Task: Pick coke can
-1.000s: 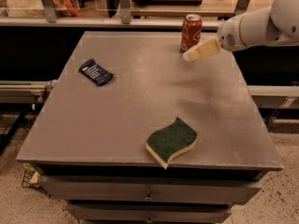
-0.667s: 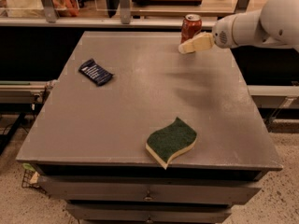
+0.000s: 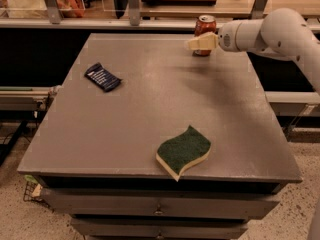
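The coke can (image 3: 205,26) is red with a silver top and stands upright near the far right edge of the grey table (image 3: 150,109). My gripper (image 3: 196,43) reaches in from the right on a white arm (image 3: 270,31). Its cream fingers lie across the front of the can's lower half, pointing left. The can's base still shows below them. I cannot see whether the fingers touch the can.
A green sponge (image 3: 183,150) with a cream underside lies near the table's front edge. A dark blue snack packet (image 3: 102,77) lies at the left. Shelving with posts (image 3: 132,4) runs behind the table. Drawers are below the tabletop.
The gripper has moved left and farther back, from beside the can's right to across its front. The can, sponge and packet have not moved.
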Tool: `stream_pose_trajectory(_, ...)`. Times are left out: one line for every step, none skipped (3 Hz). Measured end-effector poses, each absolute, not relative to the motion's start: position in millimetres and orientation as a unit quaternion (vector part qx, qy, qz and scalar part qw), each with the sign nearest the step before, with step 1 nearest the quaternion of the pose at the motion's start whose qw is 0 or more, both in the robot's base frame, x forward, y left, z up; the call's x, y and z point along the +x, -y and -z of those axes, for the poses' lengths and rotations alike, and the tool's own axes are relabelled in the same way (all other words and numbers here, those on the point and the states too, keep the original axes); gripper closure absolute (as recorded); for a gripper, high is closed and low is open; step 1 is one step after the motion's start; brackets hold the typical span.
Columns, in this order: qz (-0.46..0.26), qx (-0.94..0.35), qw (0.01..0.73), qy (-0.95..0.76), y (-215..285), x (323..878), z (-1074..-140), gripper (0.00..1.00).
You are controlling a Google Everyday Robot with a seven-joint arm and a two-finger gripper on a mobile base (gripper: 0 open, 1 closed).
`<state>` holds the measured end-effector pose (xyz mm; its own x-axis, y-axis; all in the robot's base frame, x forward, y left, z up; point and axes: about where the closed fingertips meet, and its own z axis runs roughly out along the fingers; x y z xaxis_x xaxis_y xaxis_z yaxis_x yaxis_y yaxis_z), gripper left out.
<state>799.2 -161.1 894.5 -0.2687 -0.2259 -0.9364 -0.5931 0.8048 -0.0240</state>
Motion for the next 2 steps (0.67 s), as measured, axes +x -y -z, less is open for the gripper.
stream_pose_trajectory(-0.167,-0.247,0.570,-0.765,154.1,822.3,-888.6,0.00)
stream_pose_trajectory(-0.167,-0.244,0.580,-0.759,151.4,830.0,-886.2,0.18)
